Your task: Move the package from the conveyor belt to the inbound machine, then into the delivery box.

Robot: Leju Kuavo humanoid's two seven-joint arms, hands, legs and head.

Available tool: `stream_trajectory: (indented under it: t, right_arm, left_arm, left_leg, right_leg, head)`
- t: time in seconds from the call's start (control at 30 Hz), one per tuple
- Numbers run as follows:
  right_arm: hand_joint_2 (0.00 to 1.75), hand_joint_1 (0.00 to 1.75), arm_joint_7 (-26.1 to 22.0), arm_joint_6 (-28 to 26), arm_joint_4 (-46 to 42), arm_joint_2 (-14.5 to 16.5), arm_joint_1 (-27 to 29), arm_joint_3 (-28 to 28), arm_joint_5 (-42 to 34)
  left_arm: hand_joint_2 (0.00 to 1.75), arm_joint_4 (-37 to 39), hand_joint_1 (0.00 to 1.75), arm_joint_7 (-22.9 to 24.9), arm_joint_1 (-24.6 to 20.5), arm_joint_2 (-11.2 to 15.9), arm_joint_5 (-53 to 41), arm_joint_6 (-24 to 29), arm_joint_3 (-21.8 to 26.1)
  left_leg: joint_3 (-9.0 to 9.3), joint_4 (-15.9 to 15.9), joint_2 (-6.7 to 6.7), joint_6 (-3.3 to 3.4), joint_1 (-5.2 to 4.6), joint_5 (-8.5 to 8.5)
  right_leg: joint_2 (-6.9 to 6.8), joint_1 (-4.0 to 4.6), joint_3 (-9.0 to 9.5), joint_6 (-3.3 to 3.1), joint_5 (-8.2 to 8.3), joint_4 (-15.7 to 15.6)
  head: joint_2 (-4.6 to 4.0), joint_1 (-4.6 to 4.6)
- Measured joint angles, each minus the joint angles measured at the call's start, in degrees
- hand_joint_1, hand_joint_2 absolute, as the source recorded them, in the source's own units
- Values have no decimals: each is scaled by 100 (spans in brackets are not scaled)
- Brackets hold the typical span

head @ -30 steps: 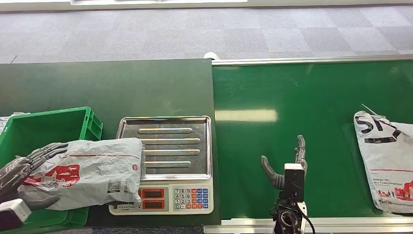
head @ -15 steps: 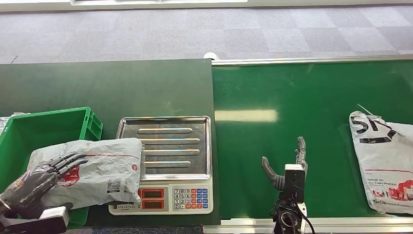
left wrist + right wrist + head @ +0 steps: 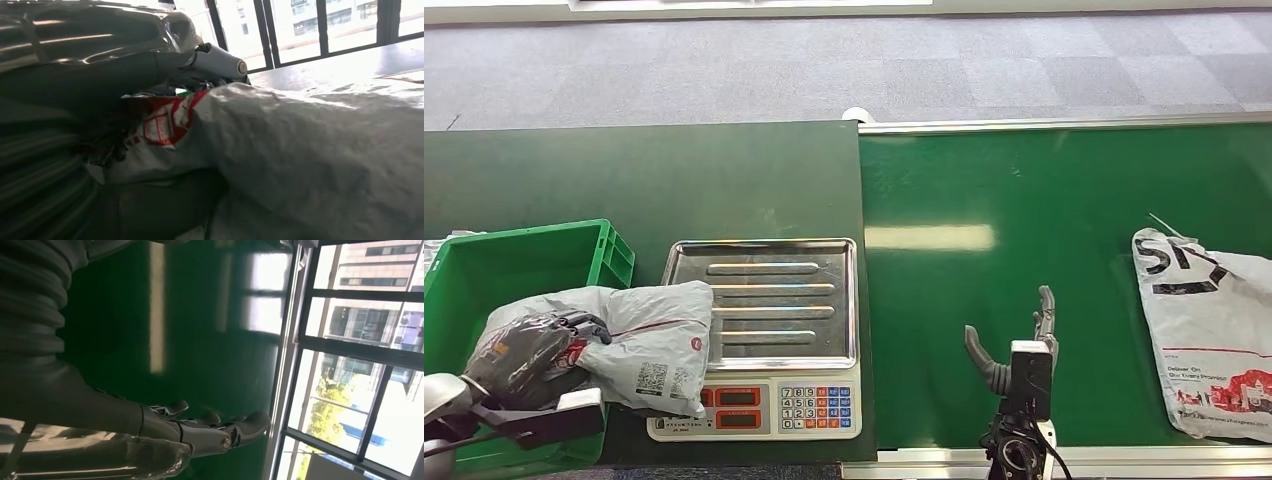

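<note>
A grey plastic package (image 3: 649, 340) with red print lies half over the right rim of the green delivery box (image 3: 519, 262) and half on the left edge of the scale. My left hand (image 3: 529, 350) grips its crumpled left end, fingers curled over the top. Seen from the left wrist, the package (image 3: 310, 165) bulges right beside the hand (image 3: 75, 100). My right hand (image 3: 1014, 350) hovers open over the conveyor belt (image 3: 1024, 200), thumb and fingers apart and nothing in it. The right wrist view has that hand (image 3: 200, 432) above the green belt (image 3: 125, 315).
The scale, with a steel tray (image 3: 769, 300) and a keypad (image 3: 816, 405), stands between the box and the belt. Another grey package (image 3: 1214, 330) lies at the belt's right end. A dark green table (image 3: 644, 180) carries the box and the scale.
My left hand has turned and curled its fingers over the package's left end, crumpling it. The package on the belt has drifted a little left. The right hand has stayed put.
</note>
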Motion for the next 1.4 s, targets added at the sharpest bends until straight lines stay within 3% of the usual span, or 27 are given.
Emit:
stream_trajectory:
  t: [0.3,0.53,0.73,1.07,1.2,1.4]
  right_arm:
    - [175,0,2,0,0,9,10,-9,29]
    - [175,0,-2,0,0,11,17,-30,31]
    - [175,0,-8,9,-32,16,39,-46,39]
    - [175,0,-45,22,-157,33,99,-74,100]
    - [0,0,166,68,-685,99,287,-36,268]
    - [0,0,986,225,-2135,232,805,358,672]
  left_arm:
    - [175,54,175,-7,-45,61,67,54,-133]
    - [175,85,175,-337,-111,116,100,399,-246]
    - [175,182,175,-612,-351,49,1,833,-480]
    - [175,252,175,-779,-574,-62,-20,1100,-717]
    - [175,310,175,-906,-792,-278,-78,1759,-812]
    - [175,428,175,-474,-938,-622,-238,2903,-607]
  left_leg:
    - [2,0,1,0,0,0]
    - [1,0,-1,0,0,0]
    - [1,1,-1,0,0,0]
    - [0,1,-2,0,0,0]
    - [-2,1,-4,0,-1,0]
    - [-5,0,6,0,0,-1]
  right_leg:
    - [0,0,3,0,0,0]
    - [-1,0,0,0,0,0]
    - [-2,-1,0,0,0,0]
    - [-2,0,-3,0,0,0]
    - [-3,-1,-3,1,1,0]
    - [2,1,-2,0,1,1]
  head:
    - [0,0]
    - [0,1]
    - [0,0]
    - [0,0]
    - [0,1]
    - [0,1]
